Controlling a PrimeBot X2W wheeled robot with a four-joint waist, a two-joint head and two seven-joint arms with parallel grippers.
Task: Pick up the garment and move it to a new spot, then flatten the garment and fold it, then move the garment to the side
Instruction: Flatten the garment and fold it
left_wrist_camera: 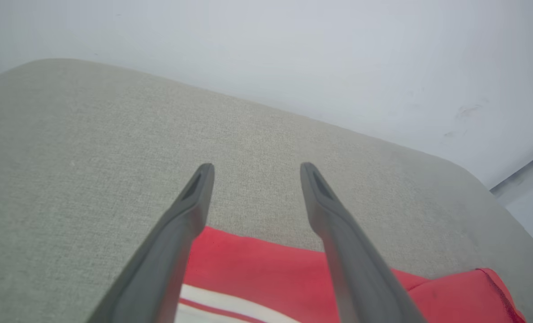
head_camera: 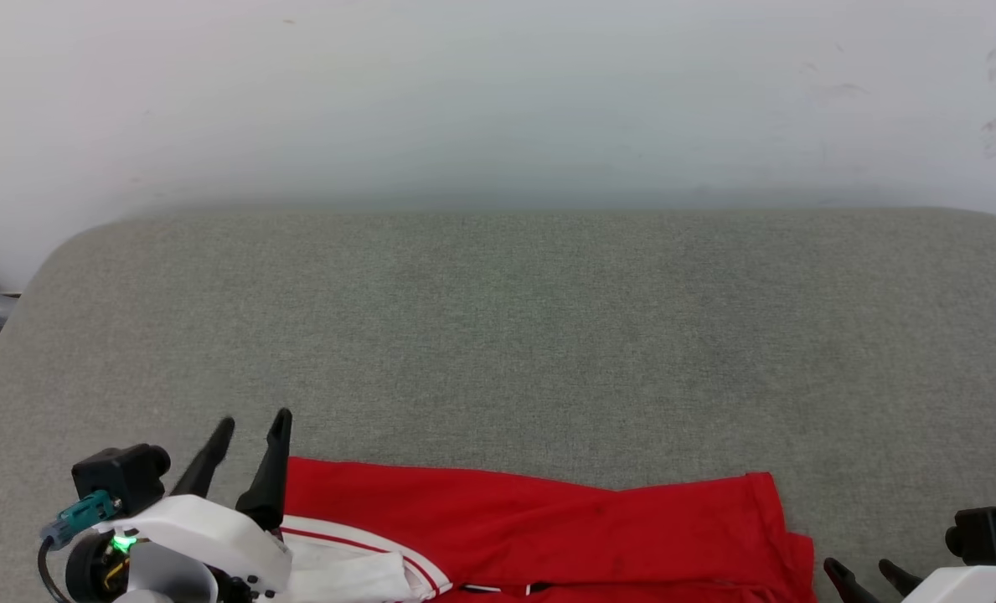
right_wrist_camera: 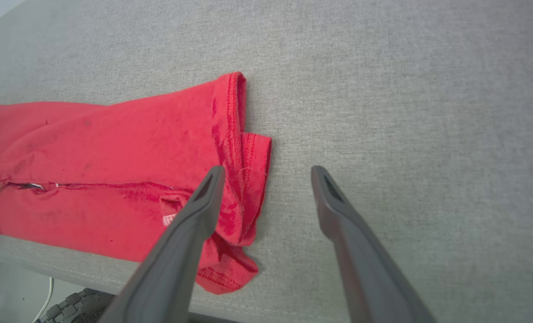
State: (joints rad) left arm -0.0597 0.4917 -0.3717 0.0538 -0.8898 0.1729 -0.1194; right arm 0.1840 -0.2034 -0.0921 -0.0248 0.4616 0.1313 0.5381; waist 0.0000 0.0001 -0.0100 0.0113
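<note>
The garment (head_camera: 548, 528) lies folded into a long red band.

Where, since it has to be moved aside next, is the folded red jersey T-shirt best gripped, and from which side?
Probably at both short ends: the red jersey T-shirt lies as a long folded band, so the left gripper takes the white-sleeve end from the left, the right gripper the stacked red hems from the right, pinching all layers.
</note>
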